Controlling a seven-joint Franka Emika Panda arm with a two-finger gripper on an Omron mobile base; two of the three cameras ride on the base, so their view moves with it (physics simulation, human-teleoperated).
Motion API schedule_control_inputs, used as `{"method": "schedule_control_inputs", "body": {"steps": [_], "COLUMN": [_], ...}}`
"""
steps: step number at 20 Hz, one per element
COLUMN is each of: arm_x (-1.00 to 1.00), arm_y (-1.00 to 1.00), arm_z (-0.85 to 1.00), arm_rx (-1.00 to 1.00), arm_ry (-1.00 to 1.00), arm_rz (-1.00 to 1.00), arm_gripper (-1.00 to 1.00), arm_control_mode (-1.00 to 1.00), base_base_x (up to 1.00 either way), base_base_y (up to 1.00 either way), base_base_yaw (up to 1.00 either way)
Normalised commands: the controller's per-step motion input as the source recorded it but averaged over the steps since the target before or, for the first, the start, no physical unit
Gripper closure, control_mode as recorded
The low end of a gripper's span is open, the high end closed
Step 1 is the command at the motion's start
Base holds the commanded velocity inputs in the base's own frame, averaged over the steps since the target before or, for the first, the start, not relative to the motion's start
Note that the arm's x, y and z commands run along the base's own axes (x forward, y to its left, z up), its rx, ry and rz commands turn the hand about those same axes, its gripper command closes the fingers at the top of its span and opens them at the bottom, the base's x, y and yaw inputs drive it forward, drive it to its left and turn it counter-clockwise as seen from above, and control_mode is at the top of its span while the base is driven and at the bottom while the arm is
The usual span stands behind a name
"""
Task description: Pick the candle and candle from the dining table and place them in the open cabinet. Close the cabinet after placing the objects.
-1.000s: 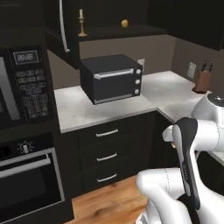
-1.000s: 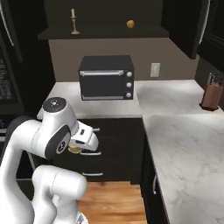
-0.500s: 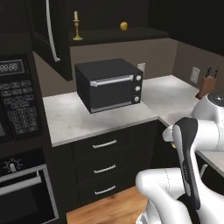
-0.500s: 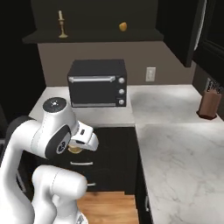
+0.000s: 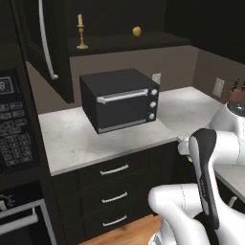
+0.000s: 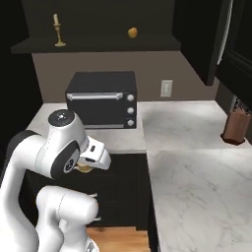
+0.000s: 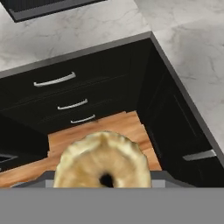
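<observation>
A short cream-yellow candle (image 7: 103, 161) sits right in front of the hand camera, its dark wick hole facing it. My gripper (image 6: 86, 164) is shut on this candle, low in front of the robot's chest; the candle hides the fingertips. The other candle (image 5: 81, 31), a thin cream taper in a brass candlestick, stands on the shelf of the open cabinet (image 5: 119, 44) at the left; the same taper candle (image 6: 58, 30) shows in the right base view. The cabinet's door (image 5: 45, 48) hangs open at the left. The dining table is out of view.
A round orange-yellow fruit (image 5: 137, 31) lies on the same shelf. Below it a black toaster oven (image 5: 120, 98) stands on the marble counter (image 5: 76, 139) over black drawers. A microwave panel (image 5: 14, 129) is at the left, a knife block (image 6: 233, 127) at the right.
The whole picture has shifted as the base moved: the toaster oven and cabinet shelf now look closer and the microwave has slid left. The arm's pose and its hold on the candle are unchanged.
</observation>
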Motion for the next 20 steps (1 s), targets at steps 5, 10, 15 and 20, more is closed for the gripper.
{"method": "schedule_control_inputs", "body": {"steps": [5,10,15,20], "arm_x": [0.0,0.0,0.0,0.0], "arm_y": [0.0,0.0,0.0,0.0], "arm_z": [0.0,0.0,0.0,0.0], "arm_rx": [0.0,0.0,0.0,0.0], "arm_ry": [0.0,0.0,0.0,0.0], "arm_rz": [0.0,0.0,0.0,0.0], "arm_gripper": [1.0,1.0,1.0,1.0], "arm_control_mode": [1.0,1.0,1.0,1.0], "base_base_x": [0.52,0.55,0.53,0.4], "base_base_y": [-0.19,-0.13,-0.13,-0.2], "base_base_yaw": [0.0,0.0,0.0,0.0]}}
